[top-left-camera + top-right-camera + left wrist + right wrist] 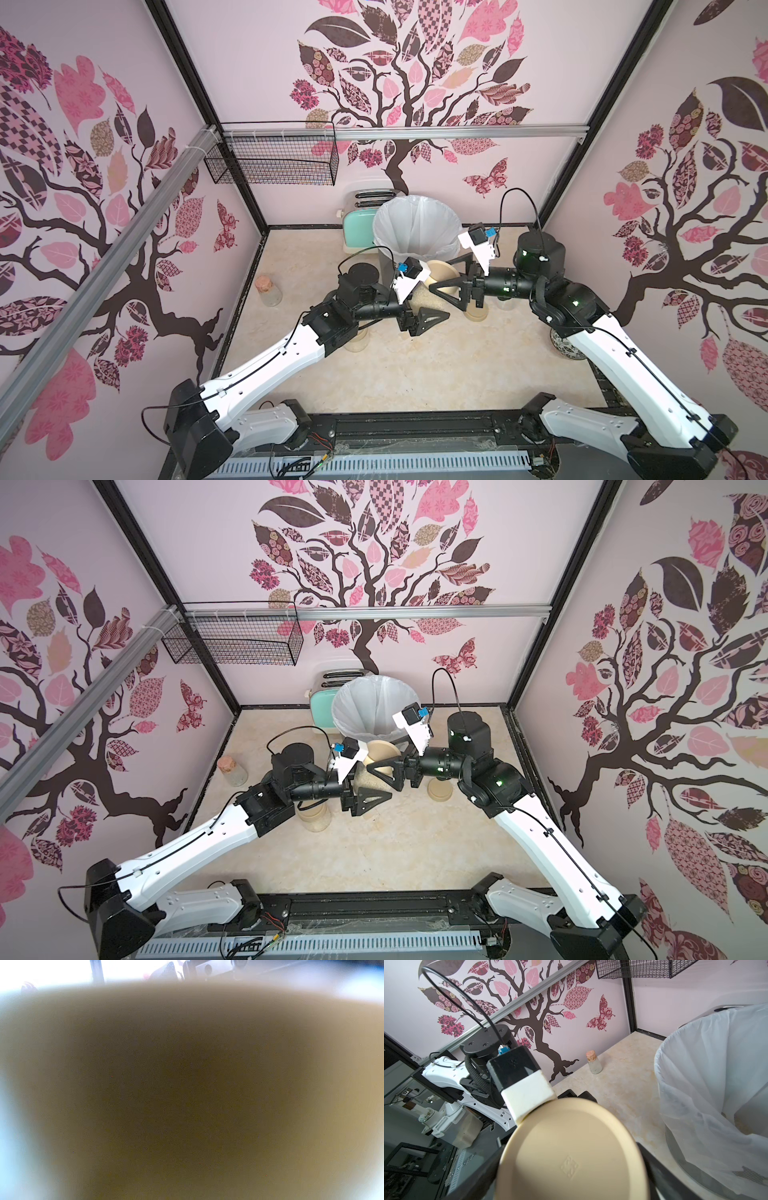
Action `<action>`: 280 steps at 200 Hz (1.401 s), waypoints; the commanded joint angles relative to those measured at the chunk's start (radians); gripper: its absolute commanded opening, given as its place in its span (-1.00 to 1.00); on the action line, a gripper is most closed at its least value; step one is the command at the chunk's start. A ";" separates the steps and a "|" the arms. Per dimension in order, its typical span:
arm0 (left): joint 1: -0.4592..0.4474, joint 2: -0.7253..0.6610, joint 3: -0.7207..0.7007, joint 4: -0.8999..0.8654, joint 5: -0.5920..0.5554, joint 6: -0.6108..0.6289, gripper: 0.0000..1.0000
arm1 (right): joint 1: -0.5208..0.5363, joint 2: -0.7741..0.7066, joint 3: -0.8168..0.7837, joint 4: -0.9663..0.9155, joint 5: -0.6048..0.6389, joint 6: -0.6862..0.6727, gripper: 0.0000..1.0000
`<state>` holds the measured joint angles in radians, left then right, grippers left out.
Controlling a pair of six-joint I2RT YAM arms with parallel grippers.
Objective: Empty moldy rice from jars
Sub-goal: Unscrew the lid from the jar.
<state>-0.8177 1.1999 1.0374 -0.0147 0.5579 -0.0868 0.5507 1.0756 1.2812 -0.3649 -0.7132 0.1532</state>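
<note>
Left gripper (432,302) clamps the held jar (417,298), which is tipped on its side with its lid (571,1157) facing the right gripper (440,275). Moldy rice (366,780) lies against the glass.

Right fingers (658,1169) stand spread on either side of the lid rim; contact cannot be told.

The bin (695,1084) rim sits just beyond both hands, near the lid edge.

Second jar (357,341) is under the left forearm. Third jar (476,312) is below the right wrist.

Bare table (415,374) extends behind the hands toward the arm bases.

Left wrist view shows mostly a tan blur.
</note>
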 commanded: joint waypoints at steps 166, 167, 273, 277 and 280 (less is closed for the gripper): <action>0.003 -0.074 0.045 0.135 0.067 -0.081 0.26 | -0.086 0.038 -0.118 0.396 -0.576 -0.092 0.37; 0.003 -0.074 0.045 0.136 0.067 -0.080 0.26 | -0.087 0.039 -0.116 0.395 -0.577 -0.092 0.37; 0.003 -0.096 0.012 0.154 0.050 -0.084 0.26 | -0.145 0.009 -0.078 0.378 -0.596 -0.069 0.36; 0.003 -0.096 0.013 0.154 0.049 -0.083 0.26 | -0.147 0.008 -0.077 0.379 -0.593 -0.067 0.36; 0.003 -0.095 0.013 0.154 0.048 -0.083 0.26 | -0.148 0.007 -0.077 0.379 -0.591 -0.065 0.36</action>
<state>-0.8326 1.1488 1.0313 -0.0006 0.6426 -0.1390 0.4221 1.1168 1.1713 0.0261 -1.2430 0.0799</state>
